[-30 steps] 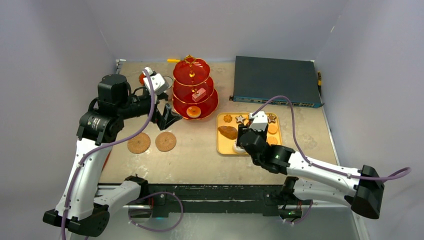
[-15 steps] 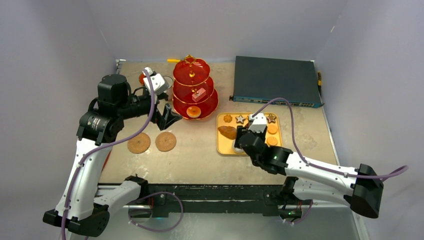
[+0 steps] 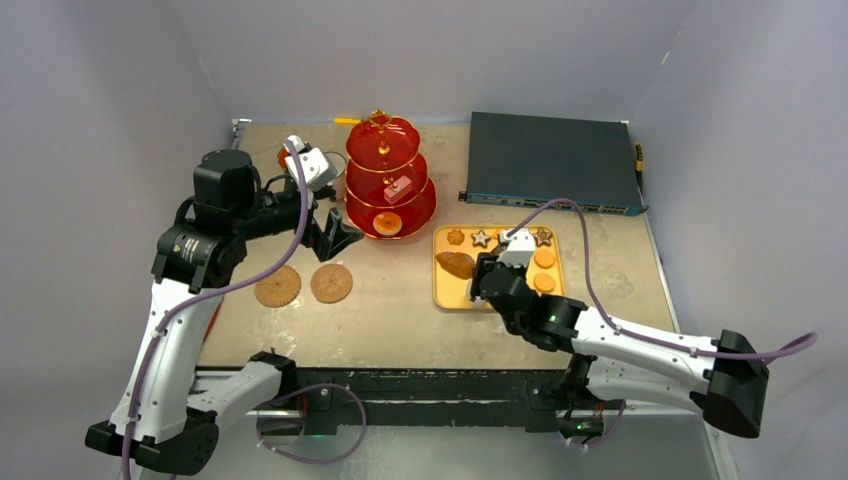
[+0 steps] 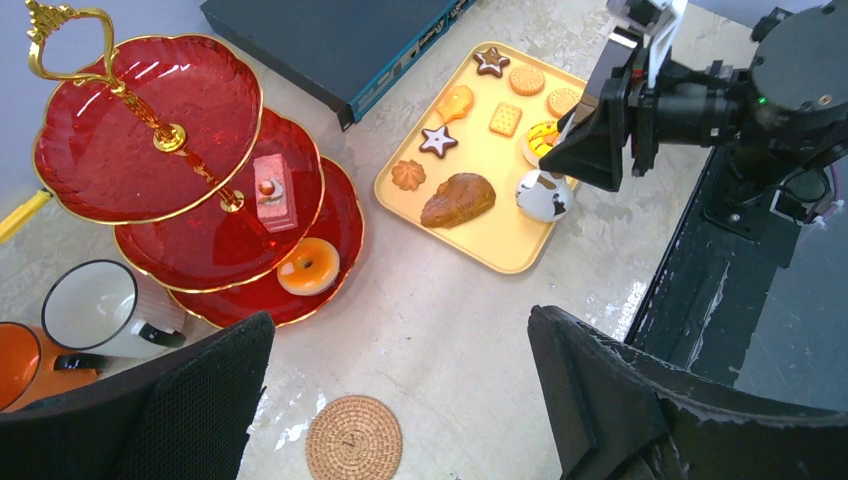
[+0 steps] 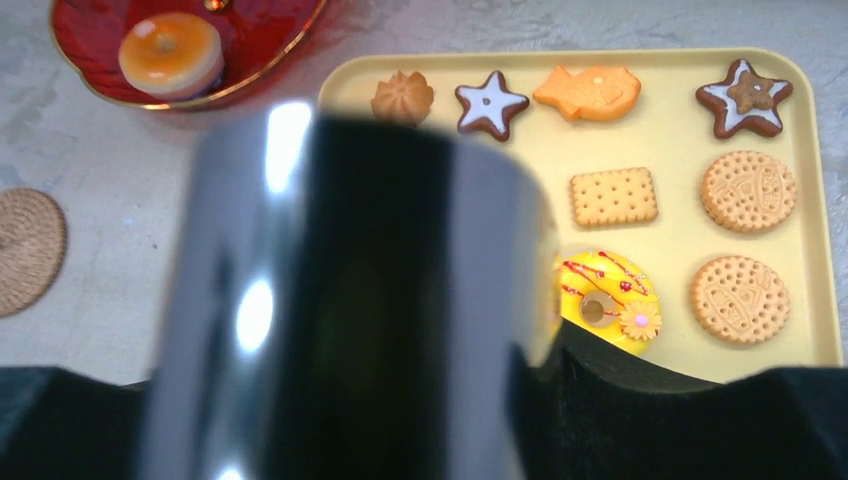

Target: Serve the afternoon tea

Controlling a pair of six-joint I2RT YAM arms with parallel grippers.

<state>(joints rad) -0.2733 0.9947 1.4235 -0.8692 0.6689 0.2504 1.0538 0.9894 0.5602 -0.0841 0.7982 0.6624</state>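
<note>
Currently right hand (image 3: 485,284) low over near edge of yellow tray (image 4: 495,240), above black-and-white pastry (image 4: 543,195), presumably to pick it; grip state can't tell. Left hand (image 4: 400,385) spread wide, idle by red stand (image 4: 190,100), both left of tray

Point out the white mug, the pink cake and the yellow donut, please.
white mug (image 4: 88,305): left wrist view, inside its hollow.
pink cake (image 4: 272,192): left wrist view, on its top face.
yellow donut (image 5: 603,282): right wrist view, on its icing.
</note>
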